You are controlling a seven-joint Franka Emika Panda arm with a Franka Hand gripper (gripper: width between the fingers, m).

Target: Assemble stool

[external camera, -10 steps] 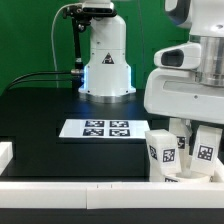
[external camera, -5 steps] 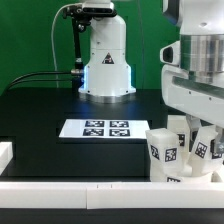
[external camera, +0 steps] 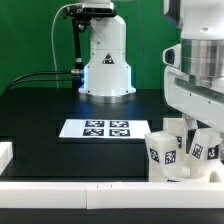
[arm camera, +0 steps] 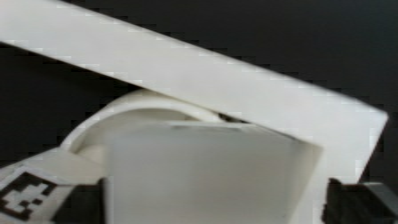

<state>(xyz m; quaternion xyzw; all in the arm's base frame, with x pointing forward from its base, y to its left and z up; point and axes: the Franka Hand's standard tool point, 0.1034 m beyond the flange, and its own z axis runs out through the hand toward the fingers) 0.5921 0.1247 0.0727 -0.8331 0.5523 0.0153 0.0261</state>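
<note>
Gripper (external camera: 192,128) hovering over clustered stool legs (external camera: 163,153) at the exterior view's right, just inside the white border rail (external camera: 80,183).
Fingers are sitting open among the tagged legs while the marker board (external camera: 95,128) is lying apart on the black table (external camera: 40,110).

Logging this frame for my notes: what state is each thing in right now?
stool legs: upright, clustered together by the front rail, standing in the round seat.
gripper: low over the legs, open.
marker board: flat on the table, untouched.
front rail: lying along the table edge.
</note>
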